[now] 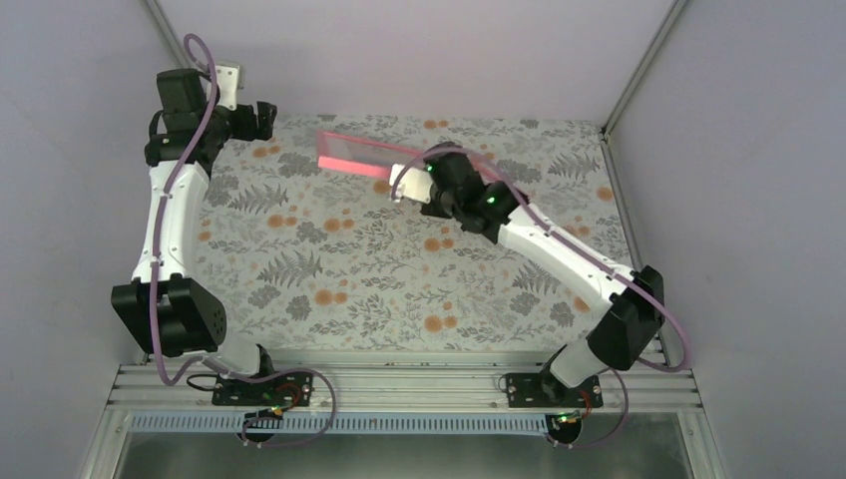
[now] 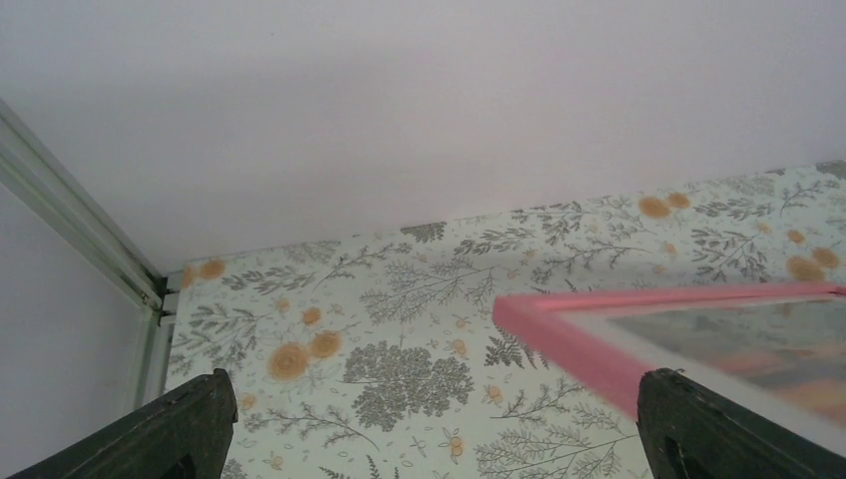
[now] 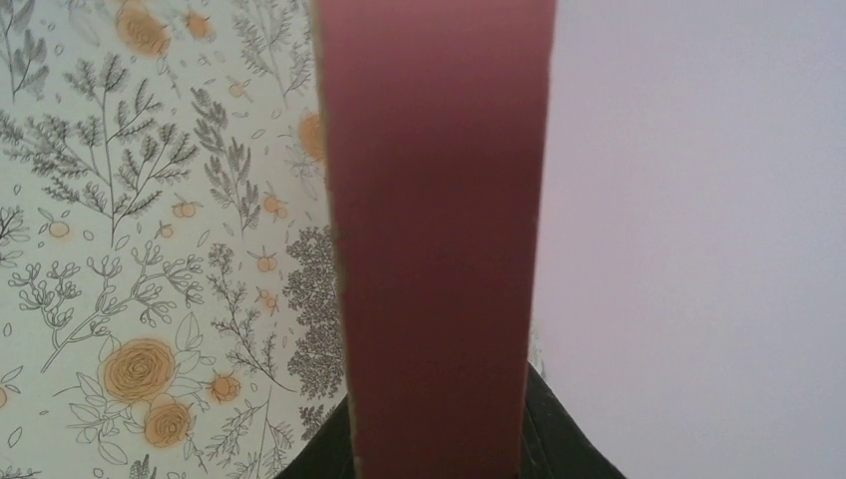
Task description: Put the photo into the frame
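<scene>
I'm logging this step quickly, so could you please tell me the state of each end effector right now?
Left end effector: open, holding nothing.
Right end effector: closed on the frame.

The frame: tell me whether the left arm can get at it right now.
Probably yes. The left gripper is open, facing the frame held up by the right gripper; nothing shows between them, and the frame's corner appears beside its finger.

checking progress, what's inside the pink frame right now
Inside the frame, the left wrist view shows blurred grey and orange patches: picture or reflection, I cannot tell. The right gripper hides one end.
</scene>
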Robot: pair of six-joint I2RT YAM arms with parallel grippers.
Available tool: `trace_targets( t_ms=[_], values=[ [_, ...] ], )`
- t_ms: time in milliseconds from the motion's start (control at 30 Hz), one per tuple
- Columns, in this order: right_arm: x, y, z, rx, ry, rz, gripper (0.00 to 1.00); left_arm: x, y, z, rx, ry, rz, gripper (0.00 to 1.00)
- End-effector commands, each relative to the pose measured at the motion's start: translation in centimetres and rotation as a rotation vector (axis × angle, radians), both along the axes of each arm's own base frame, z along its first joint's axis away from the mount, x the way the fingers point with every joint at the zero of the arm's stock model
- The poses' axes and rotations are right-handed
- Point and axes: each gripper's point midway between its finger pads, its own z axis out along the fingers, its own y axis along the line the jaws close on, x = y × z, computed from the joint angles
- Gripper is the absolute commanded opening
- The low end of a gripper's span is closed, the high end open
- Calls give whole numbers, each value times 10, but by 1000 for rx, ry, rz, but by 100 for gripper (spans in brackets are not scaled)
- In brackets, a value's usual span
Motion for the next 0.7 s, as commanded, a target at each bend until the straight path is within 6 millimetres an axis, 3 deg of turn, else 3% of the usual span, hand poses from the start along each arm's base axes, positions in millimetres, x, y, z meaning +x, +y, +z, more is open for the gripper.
trace_targets(
  t_ms=[0, 333, 533, 667],
  values=[
    [0, 31, 26, 121, -176, -2, 4, -7, -3, 12, -27, -27, -12, 100],
    [-41, 70, -65, 39, -136, 73, 17, -15, 4, 10, 5, -22, 0, 100],
    [-58, 79, -115, 18, -8, 95, 28, -16, 4, 0, 5, 0, -9, 100],
    [-67, 81, -135, 17, 61, 104, 40, -18, 3, -6, 11, 14, -13, 100]
  ],
)
